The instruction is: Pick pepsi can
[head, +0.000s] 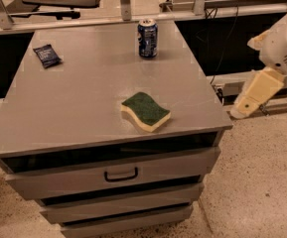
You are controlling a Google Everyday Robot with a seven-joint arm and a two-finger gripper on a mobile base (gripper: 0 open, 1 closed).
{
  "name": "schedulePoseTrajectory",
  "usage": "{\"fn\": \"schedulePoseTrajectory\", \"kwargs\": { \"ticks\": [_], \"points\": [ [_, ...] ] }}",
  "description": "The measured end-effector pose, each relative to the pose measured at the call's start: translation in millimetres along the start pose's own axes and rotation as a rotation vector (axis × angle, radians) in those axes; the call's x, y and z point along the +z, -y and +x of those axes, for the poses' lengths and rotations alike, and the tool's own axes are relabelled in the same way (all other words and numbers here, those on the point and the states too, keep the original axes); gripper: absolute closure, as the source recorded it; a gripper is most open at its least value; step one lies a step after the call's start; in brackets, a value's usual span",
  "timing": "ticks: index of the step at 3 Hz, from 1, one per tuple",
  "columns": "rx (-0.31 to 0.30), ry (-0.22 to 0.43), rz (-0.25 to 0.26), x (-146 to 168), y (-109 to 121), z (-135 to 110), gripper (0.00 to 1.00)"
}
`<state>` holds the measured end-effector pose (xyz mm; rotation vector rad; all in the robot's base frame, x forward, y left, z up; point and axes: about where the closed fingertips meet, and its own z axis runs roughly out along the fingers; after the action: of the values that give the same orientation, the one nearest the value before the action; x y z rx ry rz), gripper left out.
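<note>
Camera view shows my gripper (252, 95) hanging out over the floor, just off the right side of the grey cabinet (73, 103) and well apart from everything on its top. It is spread wide open. The pepsi can (147, 38) stands upright at the far edge of the top, right of centre, with bare surface around it, so I judge a reach from the right should meet nothing. A green sponge (145, 111) lies nearer, and a dark packet (47, 55) sits far left.

pepsi can (147, 38): upright, far edge of cabinet top (78, 103) | gripper (243, 108): right of cabinet, well apart
</note>
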<state>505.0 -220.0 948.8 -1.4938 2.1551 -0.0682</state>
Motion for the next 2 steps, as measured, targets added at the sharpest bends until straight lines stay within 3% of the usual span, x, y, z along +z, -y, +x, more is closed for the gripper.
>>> {"fn": "schedulePoseTrajectory", "kwargs": {
  "ticks": [1,2],
  "points": [
    [0.047,0.154,0.072,42,54,-23,0.0],
    [0.075,0.327,0.105,85,104,-68,0.0]
  ]
}}
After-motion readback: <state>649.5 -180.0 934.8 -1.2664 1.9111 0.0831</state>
